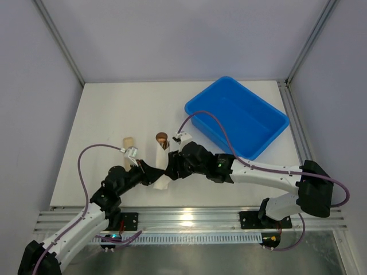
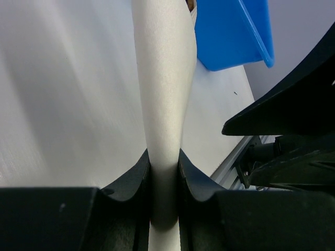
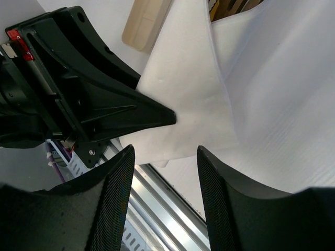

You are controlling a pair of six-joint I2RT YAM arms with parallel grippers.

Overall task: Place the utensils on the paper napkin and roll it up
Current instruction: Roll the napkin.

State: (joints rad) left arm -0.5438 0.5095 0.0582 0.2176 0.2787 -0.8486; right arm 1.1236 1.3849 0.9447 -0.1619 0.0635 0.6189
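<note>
We have the paper napkin (image 2: pixel 165 78) rolled around the utensils (image 1: pixel 162 137), left claw (image 2: pixel 164 157) clamped on it, right claw (image 3: pixel 165 154) apart; seemingly only release remains.

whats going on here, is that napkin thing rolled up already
Pretty much. The paper napkin is rolled into a tube, with a gold utensil tip showing at its far end. The left gripper is clamped on the near end of the roll. The right gripper is open beside it, holding nothing. The blue bin and tan cylinder sit apart.
</note>
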